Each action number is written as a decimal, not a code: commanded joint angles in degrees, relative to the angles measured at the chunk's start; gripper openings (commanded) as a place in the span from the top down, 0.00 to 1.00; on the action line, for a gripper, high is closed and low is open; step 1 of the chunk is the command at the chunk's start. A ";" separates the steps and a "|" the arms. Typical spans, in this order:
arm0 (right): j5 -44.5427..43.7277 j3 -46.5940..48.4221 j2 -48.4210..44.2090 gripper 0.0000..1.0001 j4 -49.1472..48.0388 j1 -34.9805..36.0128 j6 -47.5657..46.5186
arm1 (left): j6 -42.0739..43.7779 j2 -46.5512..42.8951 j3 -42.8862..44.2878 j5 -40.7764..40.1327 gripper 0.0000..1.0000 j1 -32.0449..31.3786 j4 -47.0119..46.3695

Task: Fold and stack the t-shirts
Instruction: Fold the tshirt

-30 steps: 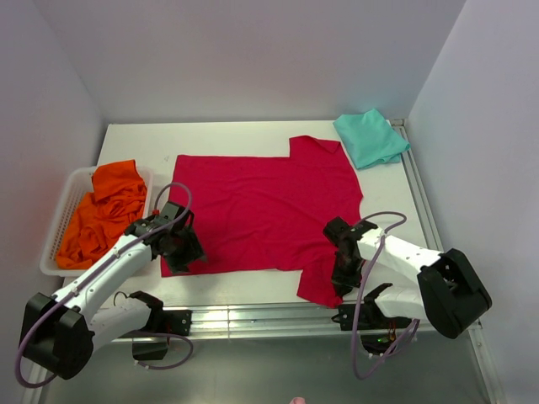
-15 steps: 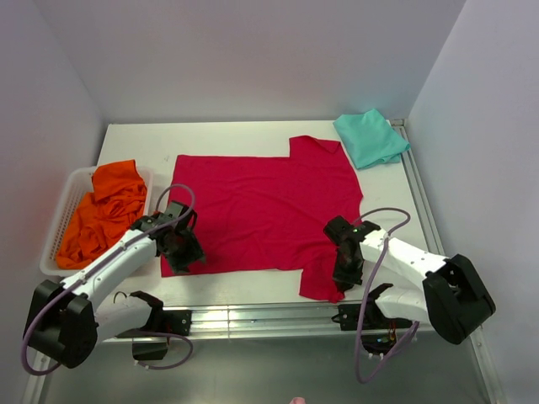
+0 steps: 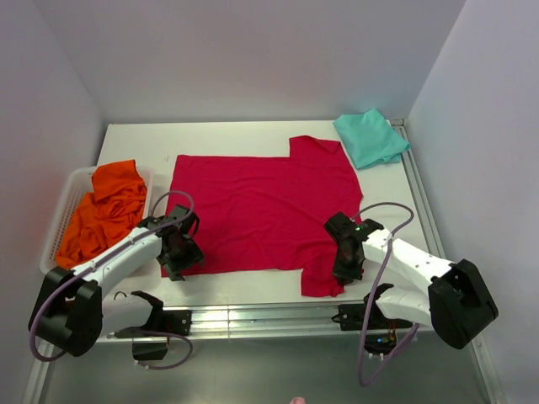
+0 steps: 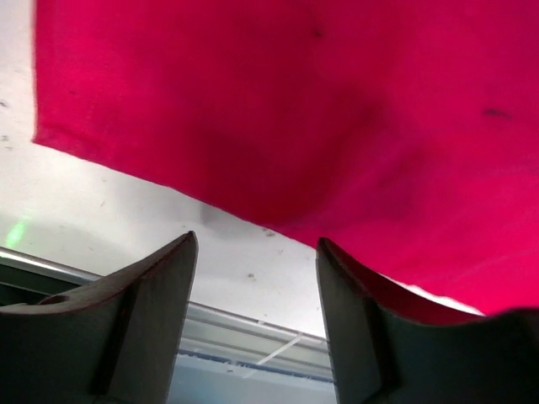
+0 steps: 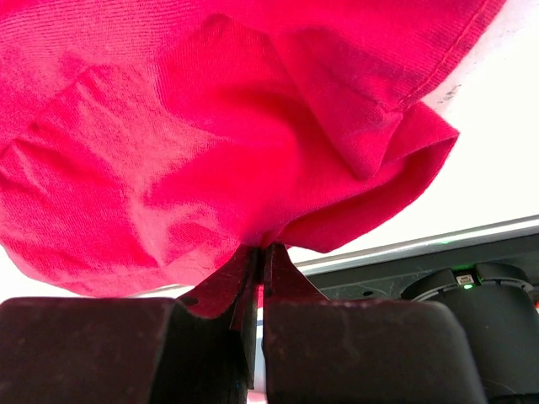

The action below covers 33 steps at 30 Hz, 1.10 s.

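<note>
Pinching the near sleeve of the crimson t-shirt (image 3: 261, 210), the right pincer (image 3: 342, 268) stays pressed together. The left pincer (image 3: 174, 254), spread and gripping nothing, has edged toward the hem's near-left corner. The shirt lies flat mid-surface (image 3: 135, 143), the teal t-shirt (image 3: 369, 137) at the far-right corner. Folding looks about to start.

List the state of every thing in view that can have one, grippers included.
crimson-red cloth t-shirt: spread flat on the table, near right sleeve bunched and pinched.
teal-green cloth t-shirt: folded, at the far right corner.
bright orange cloth garments: crumpled, in the basket.
white slatted plastic basket: holds the orange garments.
left gripper: open at the red shirt's near left hem, gripping nothing.
right gripper: shut on the red shirt's sleeve.
</note>
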<state>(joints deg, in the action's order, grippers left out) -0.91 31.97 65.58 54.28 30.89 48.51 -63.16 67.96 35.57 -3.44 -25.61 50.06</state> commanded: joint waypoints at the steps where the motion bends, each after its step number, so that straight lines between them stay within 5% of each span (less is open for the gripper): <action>1: -1.99 3.27 -0.98 1.00 1.09 0.31 -0.70 | -4.60 -0.99 0.55 -4.02 0.30 -0.23 1.34; 5: -2.08 4.16 -1.07 1.00 1.53 0.31 -1.14 | -8.03 -1.70 1.96 -10.07 0.21 -0.15 5.47; 23: -1.82 5.74 0.51 1.00 1.09 -0.48 -5.00 | -12.08 7.00 -2.43 -10.09 0.41 9.26 -1.80; 27: -1.82 6.18 0.95 1.00 1.00 -1.19 -5.71 | -12.34 7.62 -3.84 -9.92 0.58 10.05 -3.04; 30: -1.64 6.26 1.21 1.00 0.83 -1.71 -5.88 | -11.82 7.88 -3.67 -9.92 0.89 10.22 -3.31; 33: -1.82 6.88 1.13 1.00 1.44 -1.98 -5.88 | -11.03 7.71 -2.01 -10.09 1.00 10.22 -1.91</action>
<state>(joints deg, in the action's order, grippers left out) -1.13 35.73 66.76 55.02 29.45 43.31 -72.88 73.34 35.57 -11.79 -17.21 47.11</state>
